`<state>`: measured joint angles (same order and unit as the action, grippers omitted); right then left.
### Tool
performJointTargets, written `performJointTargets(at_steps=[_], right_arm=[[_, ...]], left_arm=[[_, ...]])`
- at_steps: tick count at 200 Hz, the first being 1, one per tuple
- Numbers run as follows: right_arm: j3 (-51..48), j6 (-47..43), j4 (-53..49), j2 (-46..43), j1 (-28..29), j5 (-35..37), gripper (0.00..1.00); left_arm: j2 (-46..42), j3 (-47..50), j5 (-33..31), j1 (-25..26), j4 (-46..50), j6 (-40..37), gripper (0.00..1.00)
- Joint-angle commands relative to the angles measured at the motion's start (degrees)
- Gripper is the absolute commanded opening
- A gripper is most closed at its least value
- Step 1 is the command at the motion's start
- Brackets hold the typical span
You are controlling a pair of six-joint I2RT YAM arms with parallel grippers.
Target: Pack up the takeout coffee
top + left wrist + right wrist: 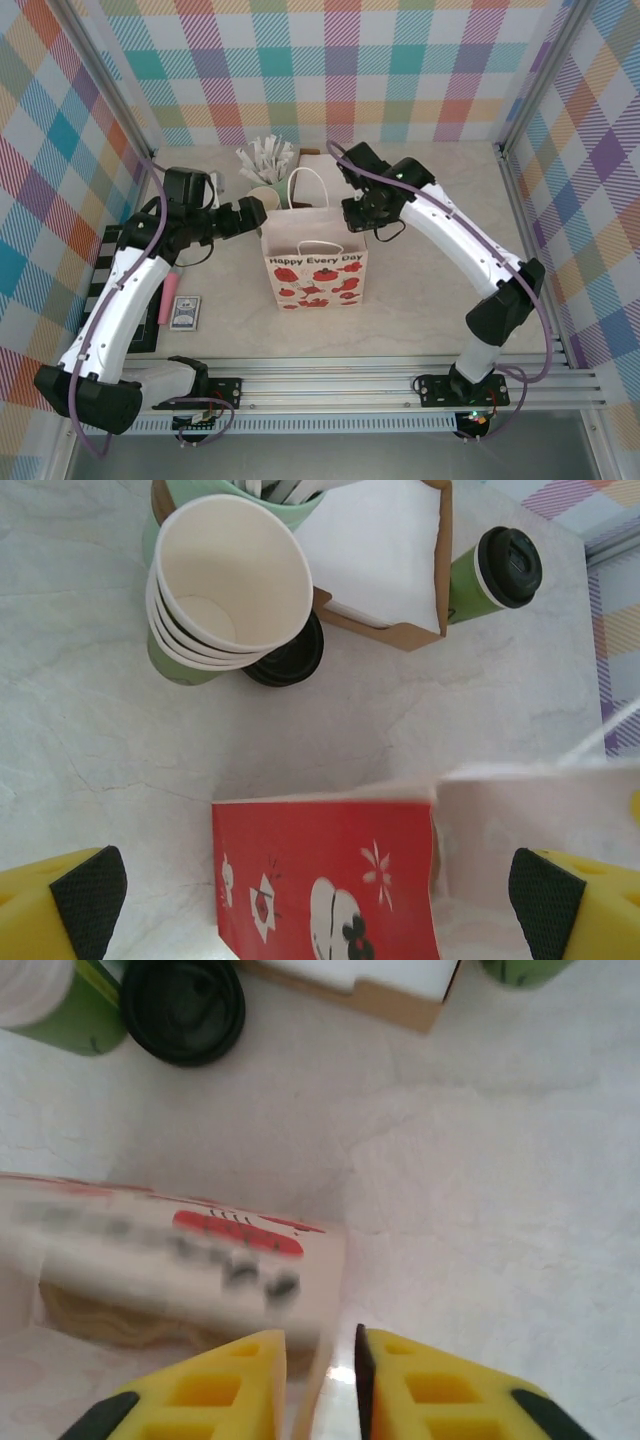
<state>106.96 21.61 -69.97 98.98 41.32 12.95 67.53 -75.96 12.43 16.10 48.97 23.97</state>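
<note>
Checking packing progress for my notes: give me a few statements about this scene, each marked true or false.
1. The coffee is in the bag. False: it stands on the table beside the napkin box.
2. The coffee has its black lid on. True.
3. The left claw is shut. False: its fingers are wide apart.
4. The bag lies flat. False: it stands upright.
5. The bag's rim lies between the right claw fingers. True.
</note>
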Motion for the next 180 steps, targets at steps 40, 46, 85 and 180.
performJointTargets(at_steps=[40, 46, 85, 180], right_arm=[[8.67, -25.84, 0.83, 0.7, -3.92, -9.72, 0.76], [8.31, -29.97, 1.05, 0.9, -4.29, -12.29, 0.77], [9.78, -47.85, -0.48, 5.16, -4.38, -19.56, 0.76], [14.65, -49.83, -1.8, 10.36, -3.39, -25.72, 0.28]], left_arm=[[-0.85, -0.12, 4.37, 0.51, -4.34, -2.27, 1.0], [-1.18, 0.29, 4.22, 0.51, -4.66, -2.26, 1.0], [-1.26, 1.0, 2.37, 0.51, -4.87, -2.26, 1.0], [-1.61, 2.52, 0.78, 0.51, -5.64, -2.18, 1.0]])
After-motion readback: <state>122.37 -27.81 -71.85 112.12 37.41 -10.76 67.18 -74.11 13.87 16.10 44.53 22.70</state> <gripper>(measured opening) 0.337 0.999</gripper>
